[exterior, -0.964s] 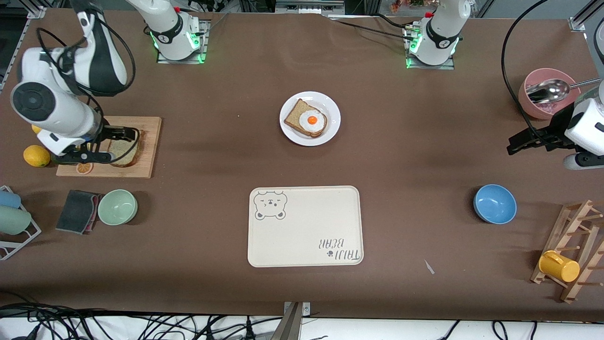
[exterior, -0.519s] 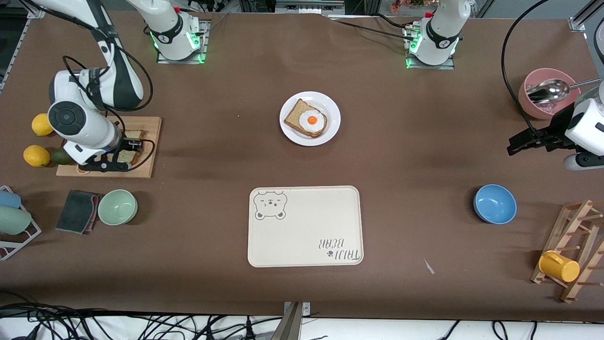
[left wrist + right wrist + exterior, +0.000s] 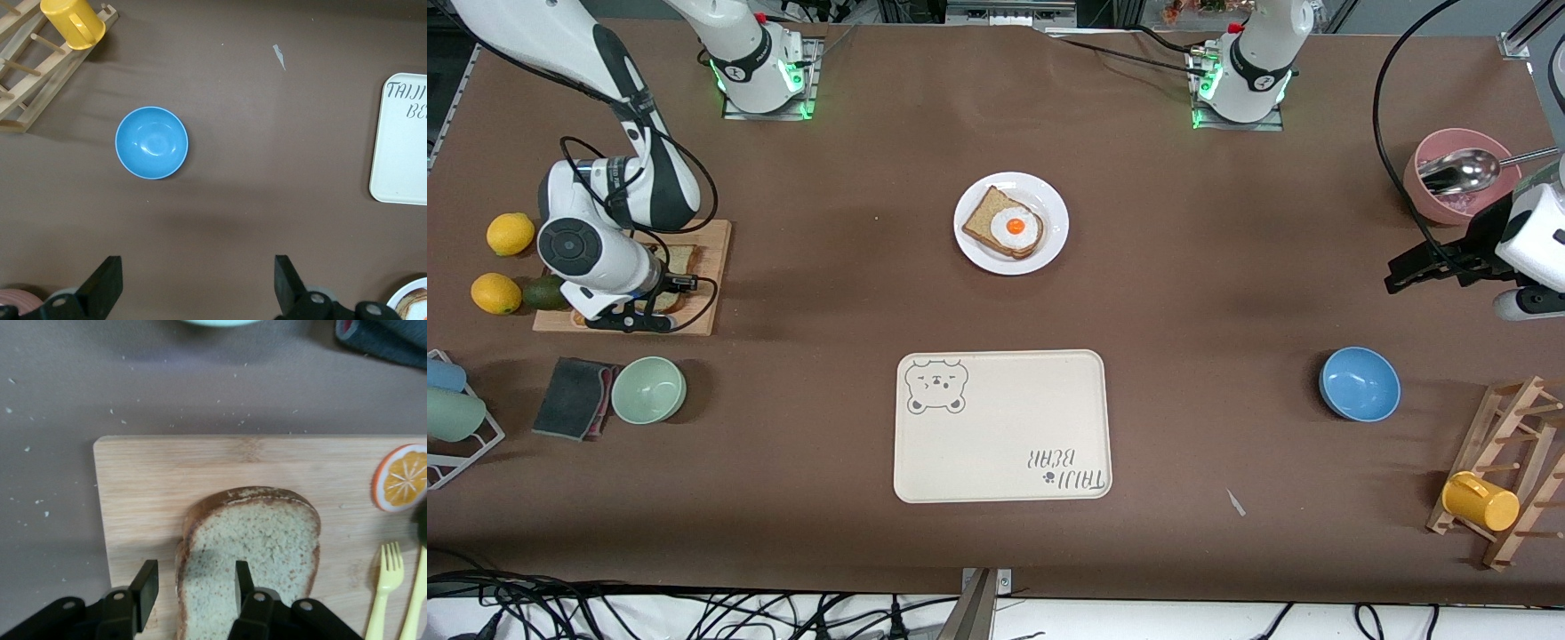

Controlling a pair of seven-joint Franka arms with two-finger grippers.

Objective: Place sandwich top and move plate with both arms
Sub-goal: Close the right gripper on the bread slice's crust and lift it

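Observation:
The sandwich top (image 3: 260, 540), a light speckled slice with a brown crust, lies flat on a wooden cutting board (image 3: 147, 473) at the right arm's end of the table. My right gripper (image 3: 195, 577) is low over it, open at a narrowed gap. One finger (image 3: 148, 583) is over bare board beside the crust and the other (image 3: 243, 580) over the slice. In the front view the right gripper (image 3: 645, 307) hides most of the sandwich top (image 3: 682, 259). The white plate (image 3: 1054, 209) at mid-table holds a darker slice with a fried egg (image 3: 1014, 227). My left gripper (image 3: 1400, 269) waits open over bare table near the pink bowl.
A beige bear tray (image 3: 1005, 427) lies nearer the camera than the plate. A blue bowl (image 3: 1360, 383), pink bowl with spoon (image 3: 1458, 173) and mug rack (image 3: 1494, 480) are at the left arm's end. A green bowl (image 3: 648, 388) and lemons (image 3: 496, 292) are near the board, and an orange slice (image 3: 402, 477) lies on it.
The right arm came down toward the board, and its jaws narrowed from wide open around the slice's crust edge. The left arm has stayed where it was.

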